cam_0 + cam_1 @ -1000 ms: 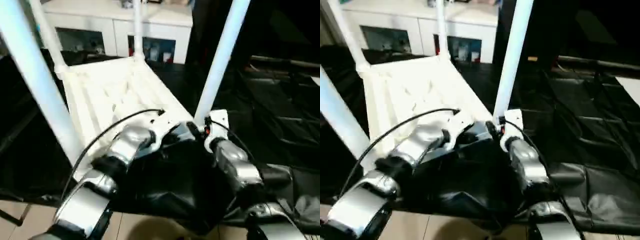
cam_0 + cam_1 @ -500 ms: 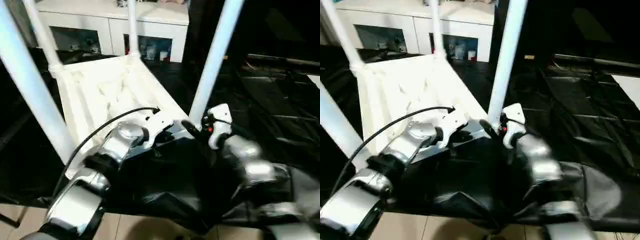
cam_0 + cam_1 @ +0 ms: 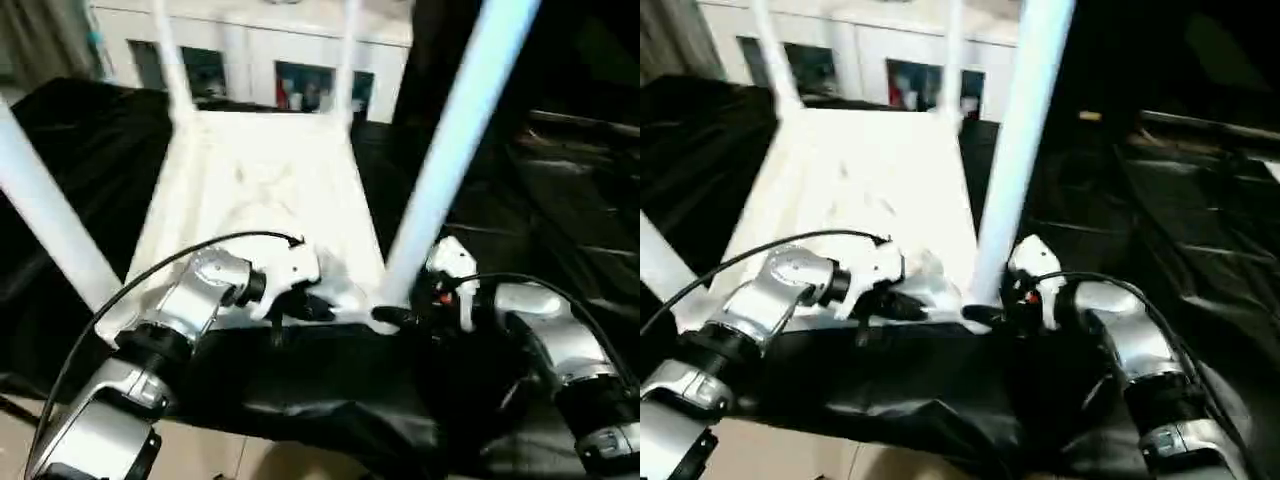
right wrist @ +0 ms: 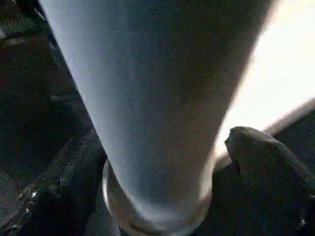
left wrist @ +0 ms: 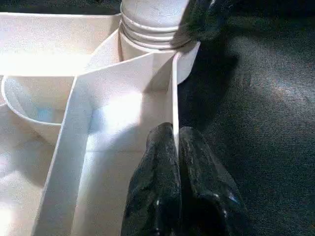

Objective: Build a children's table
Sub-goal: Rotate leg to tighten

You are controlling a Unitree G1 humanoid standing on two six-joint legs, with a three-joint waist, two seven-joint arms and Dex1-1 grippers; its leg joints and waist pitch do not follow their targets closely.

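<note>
The children's table lies upside down on the black drape, its ribbed white top point(image 3: 270, 190) facing up with four legs standing in the corner sockets. My left gripper point(image 5: 174, 130) is shut on the thin rim wall of the top at its near edge, close to the near right socket. The near right leg point(image 3: 450, 160) rises from that socket. At this leg's base my right gripper point(image 4: 157, 147) is open, one black finger point(image 4: 266, 157) on each side of the tube. The near left leg point(image 3: 50, 220) and the two far legs point(image 3: 170, 60) stand upright.
A white cabinet point(image 3: 260, 40) with open shelves stands behind the work table. Wrinkled black drape point(image 3: 560, 200) covers the table to the right. The table's front edge and tan floor point(image 3: 20, 440) lie just below my arms. A black cable point(image 3: 150, 275) loops over my left forearm.
The camera has shifted. My right gripper pulled back from the leg, opened wider, and has come in again around the leg's base. The left gripper keeps its hold on the rim.
</note>
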